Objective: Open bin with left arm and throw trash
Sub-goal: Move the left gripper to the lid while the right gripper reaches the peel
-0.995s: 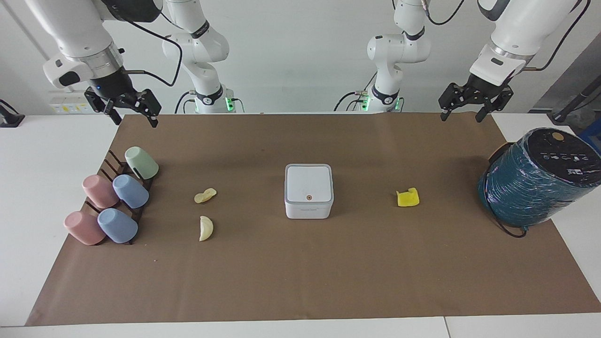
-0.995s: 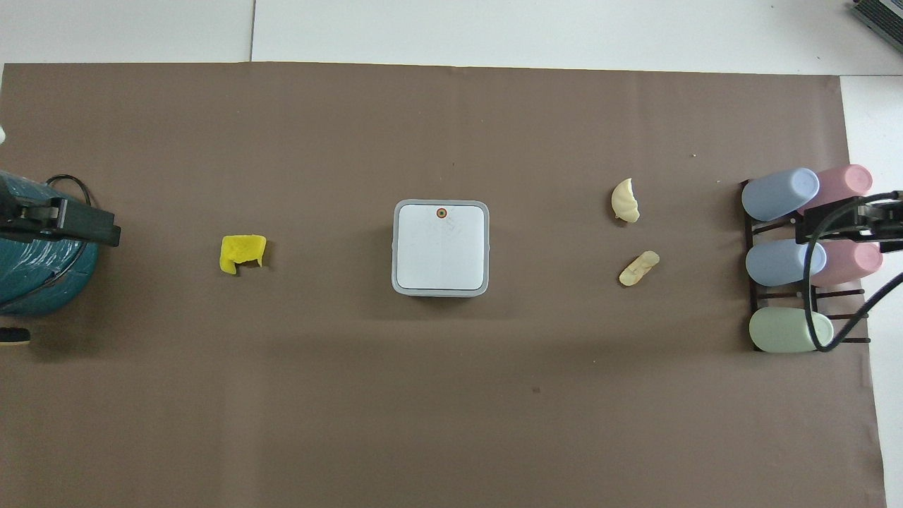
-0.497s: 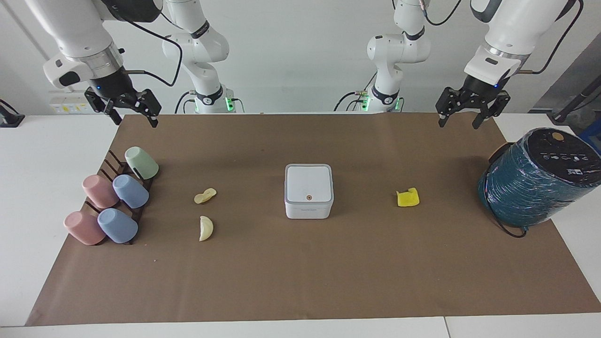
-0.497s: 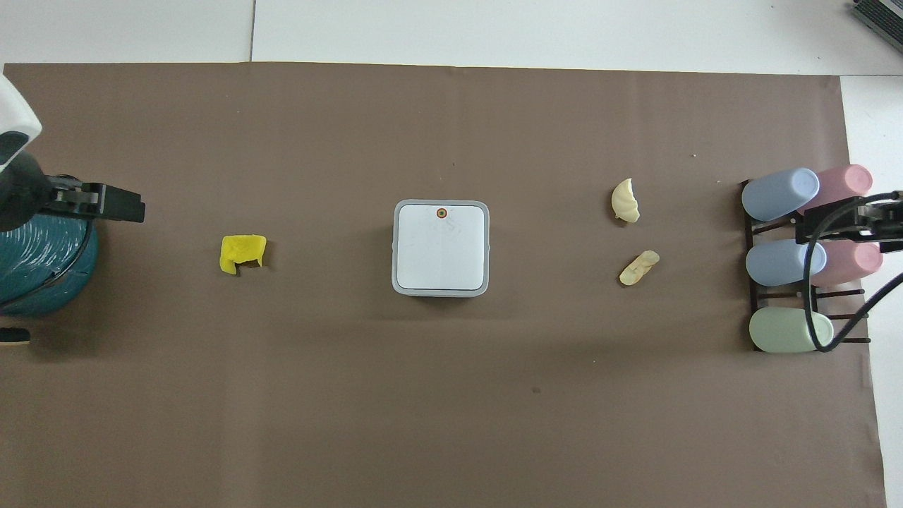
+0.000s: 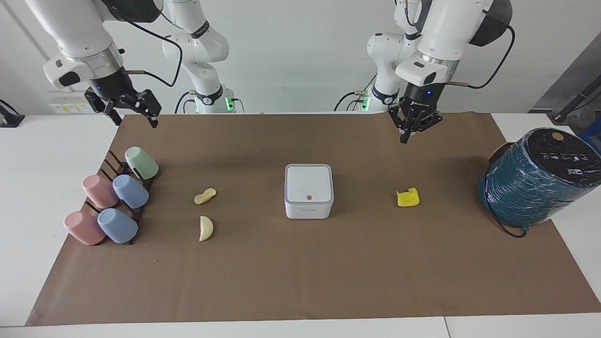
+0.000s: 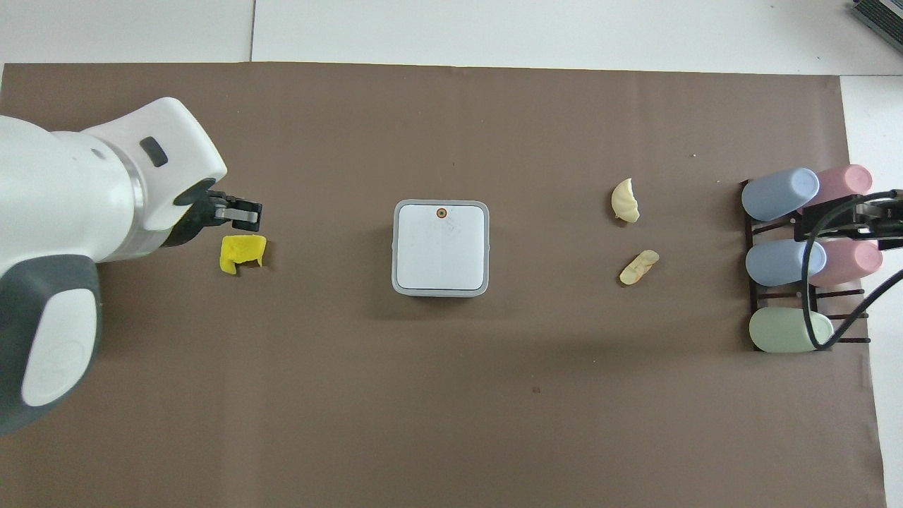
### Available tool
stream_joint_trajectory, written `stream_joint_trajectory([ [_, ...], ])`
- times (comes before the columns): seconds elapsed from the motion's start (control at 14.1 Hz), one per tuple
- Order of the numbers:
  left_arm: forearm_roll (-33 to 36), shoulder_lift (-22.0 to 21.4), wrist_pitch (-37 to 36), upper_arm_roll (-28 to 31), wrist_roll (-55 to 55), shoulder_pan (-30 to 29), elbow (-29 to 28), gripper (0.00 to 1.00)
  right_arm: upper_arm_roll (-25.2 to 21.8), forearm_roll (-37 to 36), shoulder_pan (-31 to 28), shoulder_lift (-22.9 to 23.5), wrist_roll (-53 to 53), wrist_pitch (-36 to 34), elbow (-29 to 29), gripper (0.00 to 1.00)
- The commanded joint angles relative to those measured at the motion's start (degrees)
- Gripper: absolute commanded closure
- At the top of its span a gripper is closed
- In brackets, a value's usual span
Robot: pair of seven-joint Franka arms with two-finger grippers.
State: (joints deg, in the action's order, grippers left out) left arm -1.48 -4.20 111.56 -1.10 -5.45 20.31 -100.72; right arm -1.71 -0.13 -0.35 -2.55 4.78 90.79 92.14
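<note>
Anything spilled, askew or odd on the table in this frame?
Three scraps lie loose on the brown mat: a yellow lump toward the left arm's end and two cream peels toward the right arm's end. The bin sits square, lid shut. The teal-wrapped cylinder stands upright at the mat's edge.

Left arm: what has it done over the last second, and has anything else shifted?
The left gripper has swung in from the teal cylinder's end toward the bin and closed empty, raised over the mat. The bin lid is down; the three scraps, cups and the waiting open right gripper are unchanged.
</note>
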Motion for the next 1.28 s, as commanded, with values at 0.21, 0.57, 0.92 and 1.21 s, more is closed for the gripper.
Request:
stream_joint_trajectory([
  [0.21, 0.5, 5.5, 12.2, 0.9, -9.6, 9.0, -2.9, 1.00, 0.4, -0.5, 0.0, -0.6, -0.5, 7.5, 4.6, 0.00],
  [0.57, 0.4, 13.3, 24.3, 0.8, -14.6, 14.4, -3.7, 1.00, 0.8, 0.5, 0.9, 2.0, -0.7, 20.1, 13.0, 0.00],
  [0.92, 0.4, 18.5, 29.2, 0.9, -14.7, 15.3, -3.0, 1.00, 0.8, 0.7, 4.9, 10.4, -0.2, 35.4, 16.8, 0.00],
  [1.21, 0.4, 21.3, 30.8, 0.9, -14.7, 15.7, -3.1, 1.00, 0.8, 0.7, 7.0, 17.5, -0.6, 45.3, 16.8, 0.00],
])
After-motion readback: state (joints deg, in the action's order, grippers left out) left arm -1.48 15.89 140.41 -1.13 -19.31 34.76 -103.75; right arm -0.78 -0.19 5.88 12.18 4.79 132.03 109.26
